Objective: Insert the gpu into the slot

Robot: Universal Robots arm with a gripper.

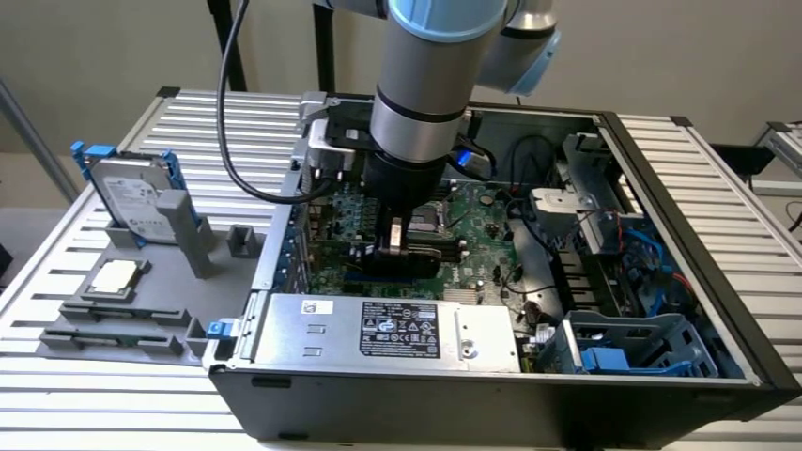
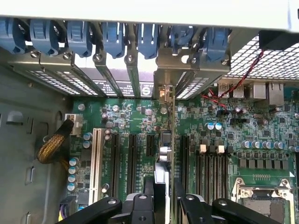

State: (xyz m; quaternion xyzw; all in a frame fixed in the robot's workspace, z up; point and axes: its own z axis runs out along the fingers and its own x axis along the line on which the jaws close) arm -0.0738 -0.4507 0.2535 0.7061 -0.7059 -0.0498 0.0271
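Claw (image 2: 164, 200) is lowered into the open PC case (image 1: 701, 376) on the worktop (image 1: 75, 376), over the motherboard (image 2: 224, 121) part toward the exterior view's left. It is partly closed and clamped on the gpu (image 2: 165, 140). The gpu is held upright on edge, set among the long black slots, with its bracket end at the rear panel beside the blue latches (image 2: 149, 39).

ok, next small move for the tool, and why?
Probably a short straight press down. The gpu stands on edge at the tool, parallel to the neighbouring slots and low to the board; whether it is fully seated can't be told.
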